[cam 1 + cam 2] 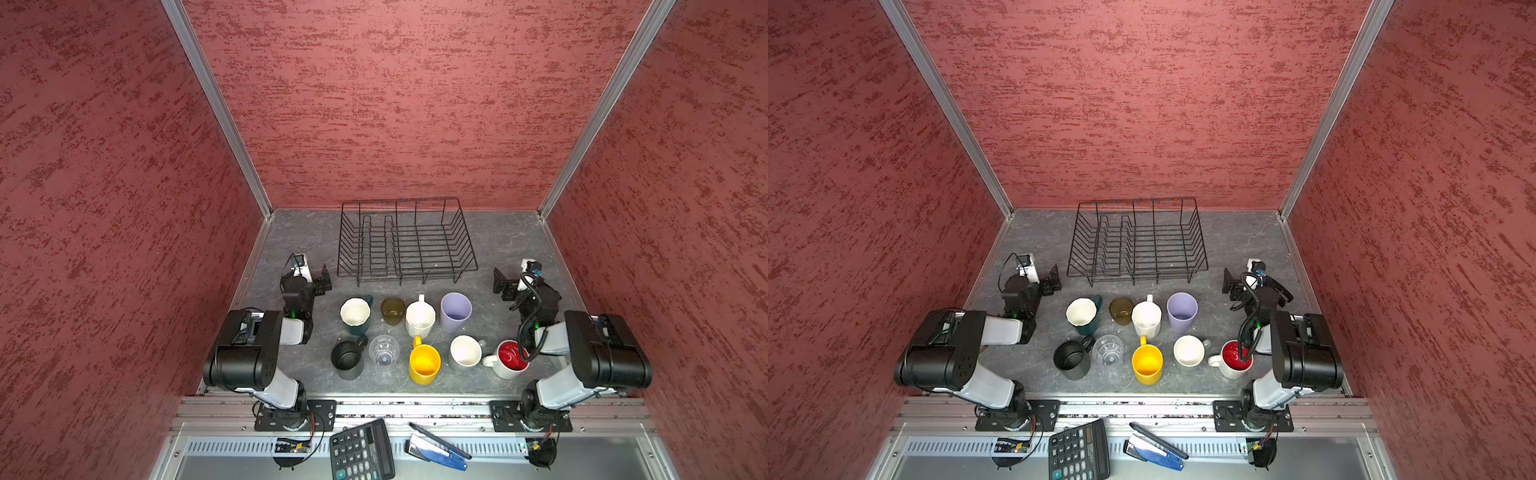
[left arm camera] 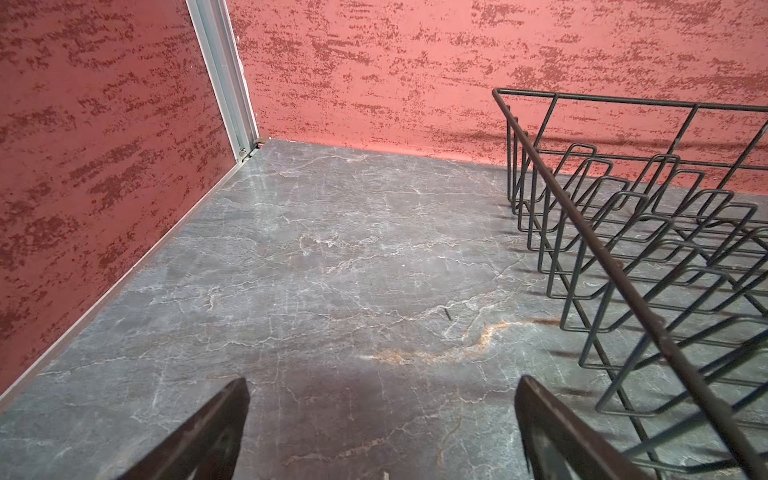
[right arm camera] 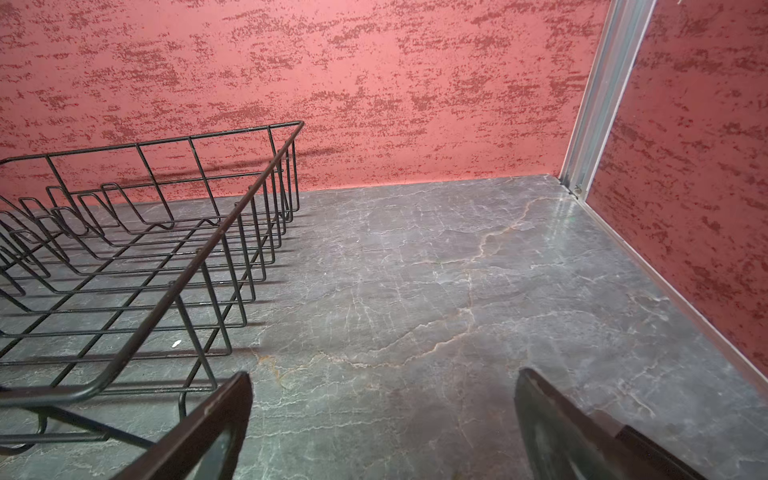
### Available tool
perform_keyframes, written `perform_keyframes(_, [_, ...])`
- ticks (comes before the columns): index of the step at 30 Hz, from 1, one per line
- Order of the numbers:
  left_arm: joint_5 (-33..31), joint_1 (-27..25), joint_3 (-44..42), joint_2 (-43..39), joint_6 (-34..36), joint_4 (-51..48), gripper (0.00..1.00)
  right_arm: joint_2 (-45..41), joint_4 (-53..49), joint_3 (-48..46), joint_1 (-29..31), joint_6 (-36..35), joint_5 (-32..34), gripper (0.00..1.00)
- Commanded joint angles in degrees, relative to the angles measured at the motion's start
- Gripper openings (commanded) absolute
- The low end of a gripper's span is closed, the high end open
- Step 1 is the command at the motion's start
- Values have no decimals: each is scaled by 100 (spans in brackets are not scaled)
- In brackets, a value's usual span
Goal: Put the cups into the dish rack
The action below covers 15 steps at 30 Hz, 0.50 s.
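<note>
Jaws wide and empty, left gripper [image 1: 322,282] and right gripper [image 1: 500,284] flank the rack [image 1: 465,237]. The black wire rack sits empty far back on the table [image 1: 498,241]. Before it nine cups [image 1: 1146,318] stand upright in two rows: teal mug [image 1: 355,312], olive glass [image 1: 392,309], white mug [image 1: 419,318], lavender tumbler [image 1: 456,311]; black mug [image 1: 347,357], clear glass [image 1: 383,350], yellow mug [image 1: 424,363], grey mug [image 1: 465,351], red-lined mug [image 1: 509,357].

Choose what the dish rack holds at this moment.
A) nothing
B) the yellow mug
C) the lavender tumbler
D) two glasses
A: in both top views the dish rack is only bare wire, while the yellow mug and the lavender tumbler stand on the table in front of it.
</note>
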Motion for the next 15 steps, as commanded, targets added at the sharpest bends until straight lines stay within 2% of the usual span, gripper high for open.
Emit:
perform_keyframes(1, [61,32,101,-66,-33,-21,99,-48,29,103,26,-7,53,99])
perform_keyframes(15, [158,83,121,-75,-66,-65,100,-49,8,114,30,-10,70,99])
